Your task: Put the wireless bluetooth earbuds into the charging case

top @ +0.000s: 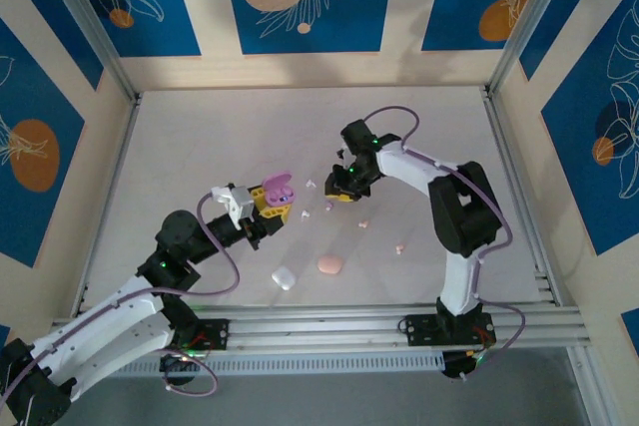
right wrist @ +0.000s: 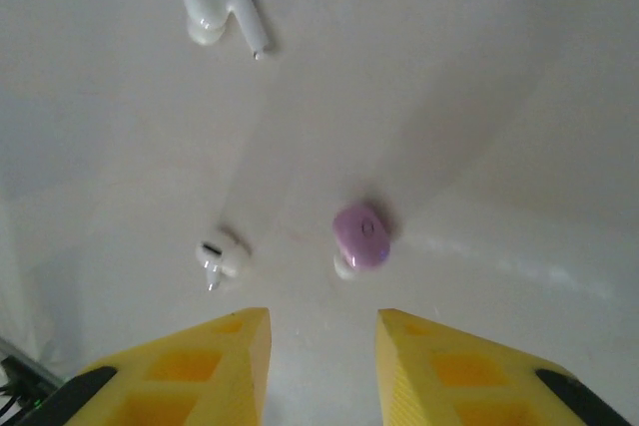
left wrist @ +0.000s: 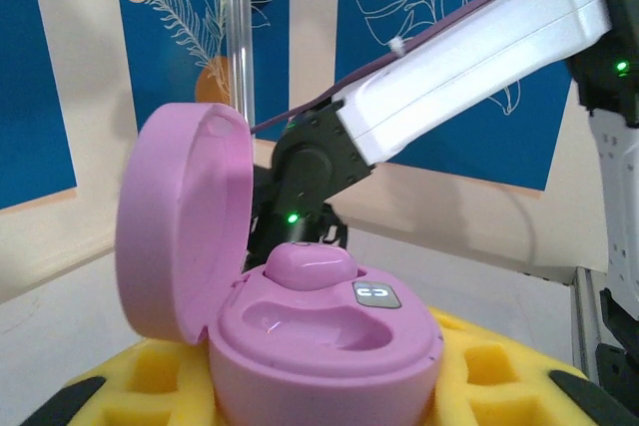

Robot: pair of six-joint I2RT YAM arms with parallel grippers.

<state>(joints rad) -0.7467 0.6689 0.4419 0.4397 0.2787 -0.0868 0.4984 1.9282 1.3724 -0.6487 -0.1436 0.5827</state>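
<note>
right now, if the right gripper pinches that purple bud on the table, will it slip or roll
The purple bud looks rounded and glossy, so it may squirt out of the right gripper unless pinched squarely. It is tiny, so probably very light and easily nudged. It lies on a smooth table, so it may skid or roll.
</note>
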